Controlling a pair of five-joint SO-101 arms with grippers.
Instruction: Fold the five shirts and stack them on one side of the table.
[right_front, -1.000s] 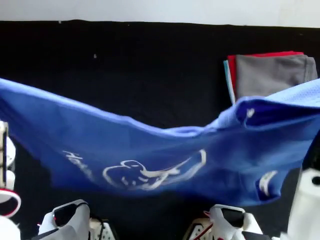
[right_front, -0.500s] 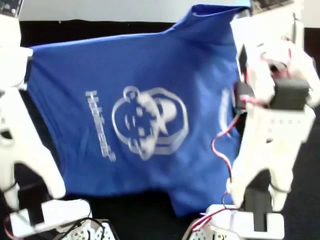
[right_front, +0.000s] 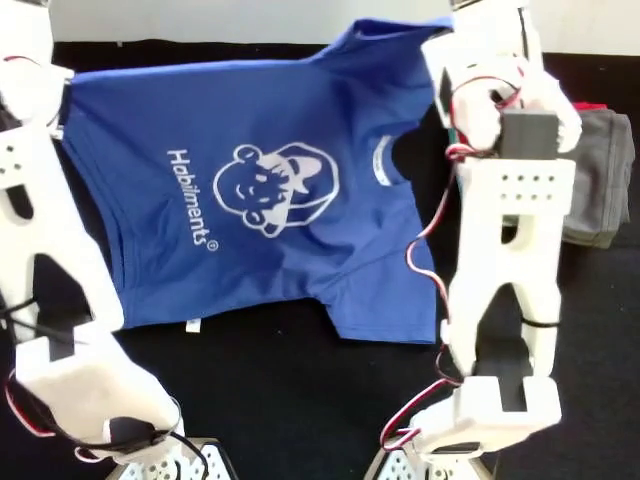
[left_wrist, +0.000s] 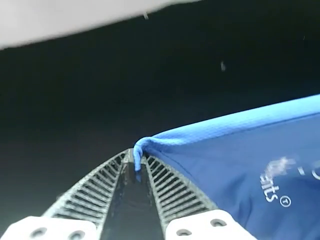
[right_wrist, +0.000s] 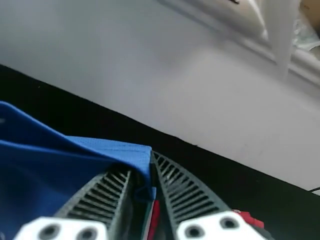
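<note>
Left gripper (left_wrist: 136, 161) pinches one corner of the blue printed T-shirt (right_front: 250, 200), right gripper (right_wrist: 149, 186) another. A grey-topped folded stack (right_front: 598, 170) lies beside it

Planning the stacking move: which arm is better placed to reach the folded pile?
Right. The right gripper, shut on the blue shirt, is near the folded pile; the left gripper holds the opposite corner.
</note>
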